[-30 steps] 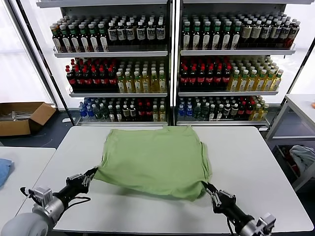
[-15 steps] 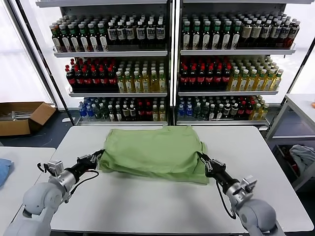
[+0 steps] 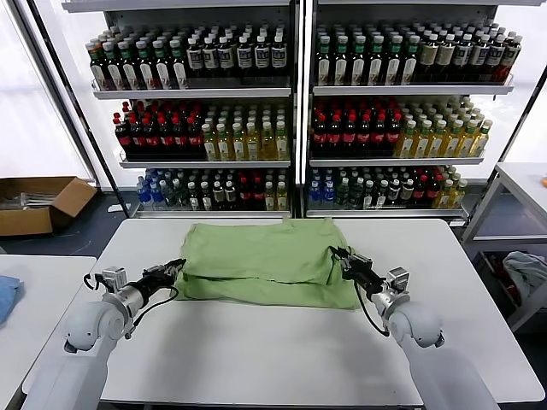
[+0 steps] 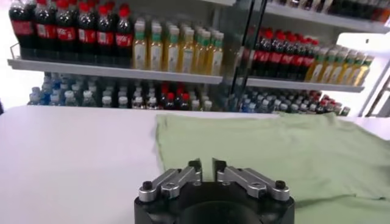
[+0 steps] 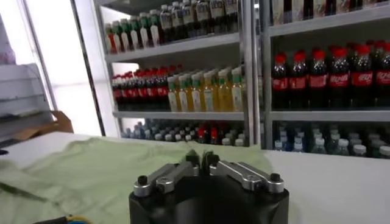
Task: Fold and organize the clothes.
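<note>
The clothes, one light green shirt (image 3: 265,260), lie folded over into a wide rectangle on the far half of the white table (image 3: 256,359). My left gripper (image 3: 175,267) sits low at the shirt's left edge, where the top layer's corner lies. My right gripper (image 3: 340,255) is at the shirt's right edge on the upper layer. In the left wrist view the left gripper (image 4: 204,164) shows a small gap with nothing in it, and the shirt (image 4: 262,146) lies just beyond. In the right wrist view the right gripper (image 5: 202,157) shows a narrow gap over the shirt (image 5: 79,170).
Shelves of bottles (image 3: 291,128) stand right behind the table's far edge. A cardboard box (image 3: 38,201) is on the floor at the left. A blue cloth (image 3: 7,295) lies on a side table at the left, a grey-blue cloth (image 3: 526,273) at the right.
Both grippers carried the shirt's near hem away from me and laid it over the far half. Their jaws, shut on the cloth before, have now parted a little.
</note>
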Robot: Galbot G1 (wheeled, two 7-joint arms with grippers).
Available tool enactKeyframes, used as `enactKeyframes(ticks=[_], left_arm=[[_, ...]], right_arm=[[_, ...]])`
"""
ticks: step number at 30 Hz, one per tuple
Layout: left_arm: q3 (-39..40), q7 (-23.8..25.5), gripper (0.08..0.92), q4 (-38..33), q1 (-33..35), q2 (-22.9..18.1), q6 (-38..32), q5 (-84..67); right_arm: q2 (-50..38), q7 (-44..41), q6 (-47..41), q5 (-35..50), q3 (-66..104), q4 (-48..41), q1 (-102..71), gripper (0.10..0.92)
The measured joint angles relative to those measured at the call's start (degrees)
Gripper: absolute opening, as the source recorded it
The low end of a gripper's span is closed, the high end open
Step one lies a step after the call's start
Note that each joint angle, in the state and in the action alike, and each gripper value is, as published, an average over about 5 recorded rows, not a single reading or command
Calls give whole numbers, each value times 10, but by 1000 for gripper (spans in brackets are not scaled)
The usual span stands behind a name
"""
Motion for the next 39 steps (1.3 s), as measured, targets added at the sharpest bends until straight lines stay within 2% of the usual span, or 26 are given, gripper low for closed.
enactKeyframes(ticks=[6,14,19,21,25,32,35,39], left_arm=[[-18,-2,428,-3,18,10,-1,9],[-46,-2,662,-45,76,6,-10,28],[-51,0,792,-70,111,-2,-13,38],[-49,1,812,-74,119,-5,-13,41],[-44,0,822,-77,126,-11,-12,45],[-35,-3,822,-72,125,-20,-7,44],[-32,-4,782,-68,120,-22,-6,43],[-29,-5,672,-61,113,-22,-5,40]], right_arm=[[-13,16,-28,-23,21,52,-40,562],[-24,29,-58,-40,64,134,-138,783],[-20,35,-67,-47,74,169,-190,821],[-18,38,-70,-50,75,180,-203,822],[-14,45,-74,-53,75,193,-221,770],[-8,55,-82,-54,68,199,-237,567],[-5,60,-86,-51,65,199,-238,480],[-4,65,-90,-45,64,197,-237,368]])
